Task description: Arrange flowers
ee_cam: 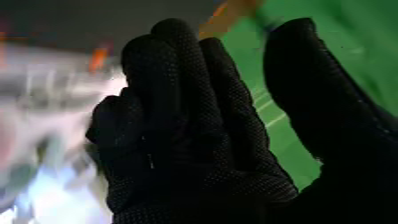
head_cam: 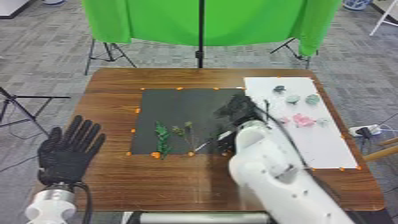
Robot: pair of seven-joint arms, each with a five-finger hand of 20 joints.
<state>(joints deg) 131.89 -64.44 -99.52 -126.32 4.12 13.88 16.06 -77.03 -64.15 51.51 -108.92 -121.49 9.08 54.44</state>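
Observation:
My right hand (head_cam: 238,109) is over the right part of the dark mat (head_cam: 164,107), beside the white sheet (head_cam: 326,150). In the right wrist view the right hand (ee_cam: 191,135) has curled fingers and its thumb apart, with nothing seen between them. A leafy green sprig (head_cam: 163,137) and a thinner stem with small buds (head_cam: 187,134) lie on the mat's lower part. Pink flowers (head_cam: 303,120), pale green ones (head_cam: 293,99) and a dark one (head_cam: 279,89) lie on the sheet. My left hand (head_cam: 65,159) is open, flat, at the table's left edge.
The brown table (head_cam: 115,100) borders mat and sheet, with orange markers (head_cam: 155,155) along their edges. My right forearm covers the area between the mat's lower right and the sheet. A green cloth (head_cam: 160,22) on a stand is behind the table.

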